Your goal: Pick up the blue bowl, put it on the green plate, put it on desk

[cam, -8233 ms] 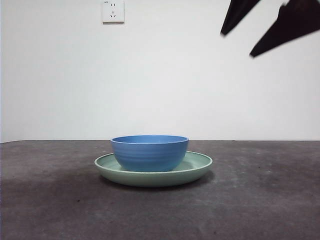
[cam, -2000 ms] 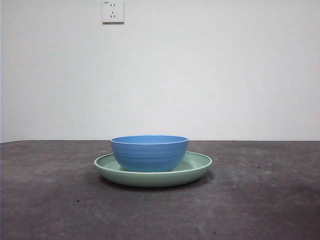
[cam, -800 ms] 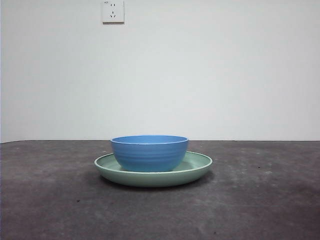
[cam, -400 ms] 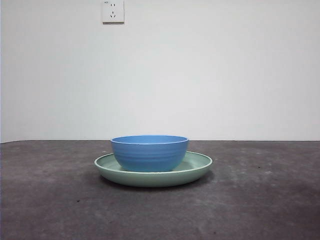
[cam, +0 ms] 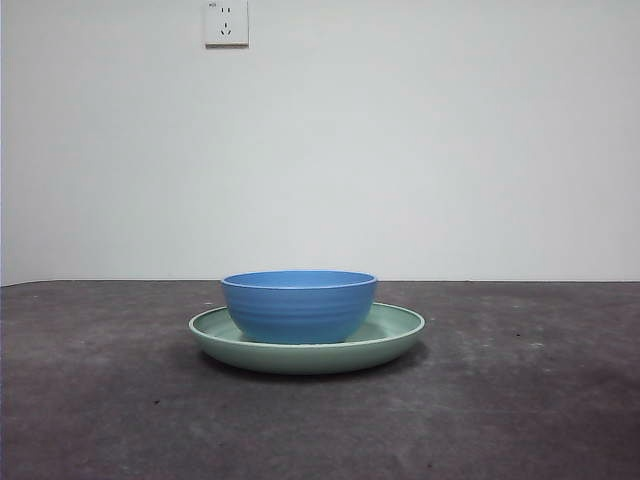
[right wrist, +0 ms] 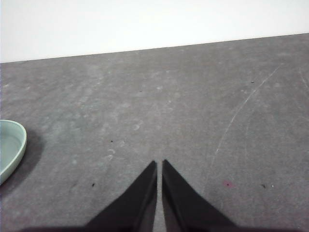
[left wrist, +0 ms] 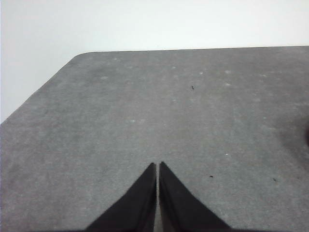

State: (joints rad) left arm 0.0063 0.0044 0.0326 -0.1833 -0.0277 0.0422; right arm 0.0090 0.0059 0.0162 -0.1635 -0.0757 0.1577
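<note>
The blue bowl [cam: 299,305] sits upright inside the green plate [cam: 397,334], which rests on the desk [cam: 520,400] near the middle of the front view. Neither gripper shows in the front view. The left wrist view shows my left gripper [left wrist: 158,165] shut with nothing in it, over bare desk [left wrist: 193,111], and neither bowl nor plate appears there. My right gripper [right wrist: 159,163] is shut and empty too, hanging over the desk with a sliver of the green plate [right wrist: 10,147] at the picture's edge, well apart from it. The bowl is hidden in both wrist views.
A white wall with a power socket [cam: 226,22] stands behind the desk. The desk's rounded corner [left wrist: 79,55] and far edge show in the left wrist view. Pale scratches [right wrist: 241,113] mark the desk surface near the right gripper.
Black gripper jaws at the front view's top right earlier have left the picture. Bowl and plate have not moved.
</note>
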